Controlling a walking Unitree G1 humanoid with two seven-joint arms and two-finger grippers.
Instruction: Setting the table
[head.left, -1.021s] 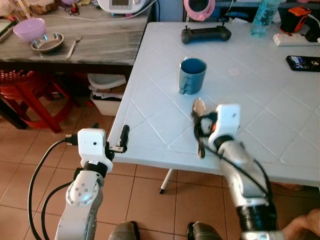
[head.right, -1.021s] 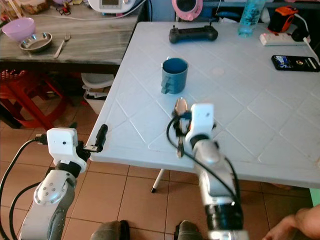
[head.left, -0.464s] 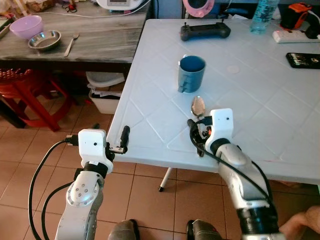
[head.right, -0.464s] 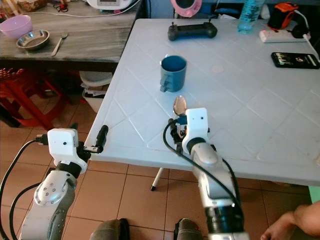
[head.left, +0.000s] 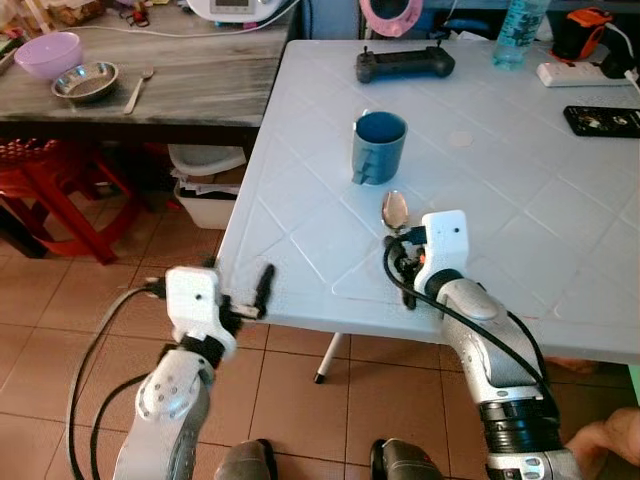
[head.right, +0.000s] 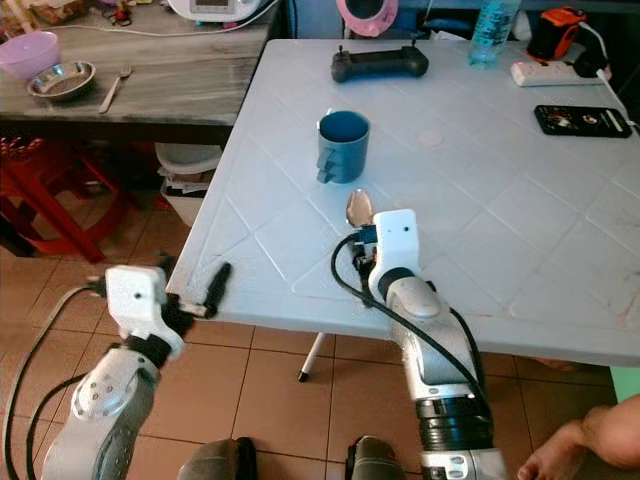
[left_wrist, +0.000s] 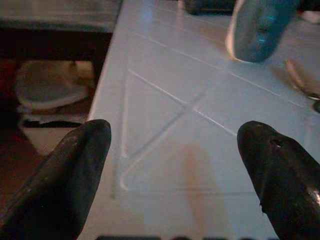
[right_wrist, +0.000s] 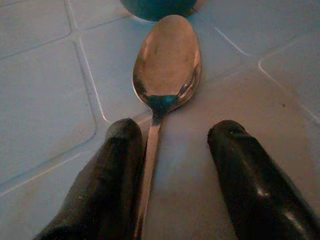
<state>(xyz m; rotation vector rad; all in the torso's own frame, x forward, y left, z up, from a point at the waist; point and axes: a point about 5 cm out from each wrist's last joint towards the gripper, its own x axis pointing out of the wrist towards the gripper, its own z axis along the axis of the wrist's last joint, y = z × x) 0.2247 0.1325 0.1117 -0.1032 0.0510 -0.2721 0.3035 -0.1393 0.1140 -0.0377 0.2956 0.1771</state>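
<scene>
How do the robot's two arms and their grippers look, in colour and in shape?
Both arms are silver metal tubes with a white boxy wrist block and looping black cables. The right arm has a black ribbed band lower down. The left gripper and right gripper each carry two long, rounded black fingers.

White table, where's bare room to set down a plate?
The white plastic table is bare right of the blue mug and metal spoon, up to the black phone. The near-left corner by the left claw is free too. The far edge is crowded: black controller, water bottle.
</scene>
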